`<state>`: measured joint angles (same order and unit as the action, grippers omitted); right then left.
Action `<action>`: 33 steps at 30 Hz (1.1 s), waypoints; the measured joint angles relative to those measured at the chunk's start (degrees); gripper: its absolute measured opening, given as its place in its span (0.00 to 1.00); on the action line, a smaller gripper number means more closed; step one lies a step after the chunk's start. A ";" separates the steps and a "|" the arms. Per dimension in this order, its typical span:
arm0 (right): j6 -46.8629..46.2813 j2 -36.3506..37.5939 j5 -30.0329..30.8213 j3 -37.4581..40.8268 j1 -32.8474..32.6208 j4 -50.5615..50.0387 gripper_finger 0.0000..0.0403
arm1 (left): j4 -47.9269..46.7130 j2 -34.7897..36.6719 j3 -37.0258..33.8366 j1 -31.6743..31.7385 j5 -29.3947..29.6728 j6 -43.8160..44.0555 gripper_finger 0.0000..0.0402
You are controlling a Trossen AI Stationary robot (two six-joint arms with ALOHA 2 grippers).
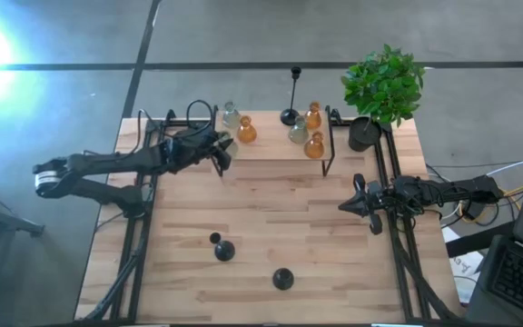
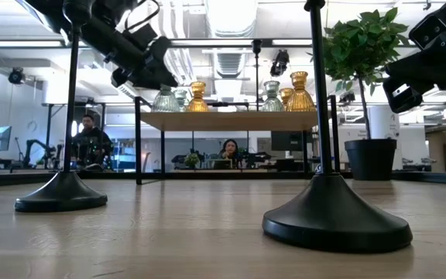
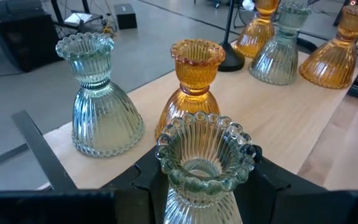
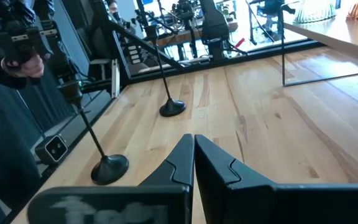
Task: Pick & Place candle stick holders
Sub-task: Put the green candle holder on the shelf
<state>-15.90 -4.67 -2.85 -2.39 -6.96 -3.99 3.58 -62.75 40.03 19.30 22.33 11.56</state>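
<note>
Left wrist view shows the left gripper (image 3: pixel 197 186) clamped on a clear-grey glass holder (image 3: pixel 202 163), its beaded rim standing upright between the two dark fingers (image 3: pixel 275 180). This held holder hovers at the near edge of the wooden shelf (image 3: pixel 272 121), just beside an amber holder (image 3: pixel 194 84) and another clear-grey holder (image 3: pixel 98 99) that stand on the shelf top.

From above, the left gripper (image 1: pixel 218 153) sits at the shelf's left end, over the table (image 1: pixel 271 232). The right gripper (image 1: pixel 357 202) waits low at the table's right side, well apart from the shelf, and its fingers (image 4: pixel 213 165) are pressed together with nothing between them.

The count of clear-grey holders is three: the one in the grip, the one beside it on the shelf, and one farther along the shelf (image 3: pixel 281 53). Amber holders number three (image 1: pixel 246 132) (image 1: pixel 313 115) (image 1: pixel 314 145), all on the shelf. Black stemmed holders also number three: one stands at the shelf's back edge (image 1: pixel 291 113), and two stand on the table in front (image 1: pixel 223 249) (image 1: pixel 282 278), well apart from both grippers.

A potted green plant (image 1: pixel 384 86) stands at the table's far right corner, beside the shelf. In the low view, two people sit in the room beyond the table.
</note>
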 joint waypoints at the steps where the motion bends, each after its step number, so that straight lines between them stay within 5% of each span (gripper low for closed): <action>1: 0.00 0.00 0.00 0.00 -0.01 -0.01 0.02 | 0.45 -0.26 0.00 0.13 -0.02 -0.56 0.35; 18: 0.00 0.00 0.00 0.00 -0.02 0.00 0.02 | 2.64 -1.58 0.02 3.22 -2.87 -0.42 0.35; 33: 0.00 0.00 -0.01 0.00 -0.01 -0.01 0.02 | 2.44 -1.71 0.00 3.61 -3.45 0.10 0.46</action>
<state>-15.90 -4.67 -2.86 -2.39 -6.98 -4.00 6.02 -64.47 40.03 22.92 18.88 11.66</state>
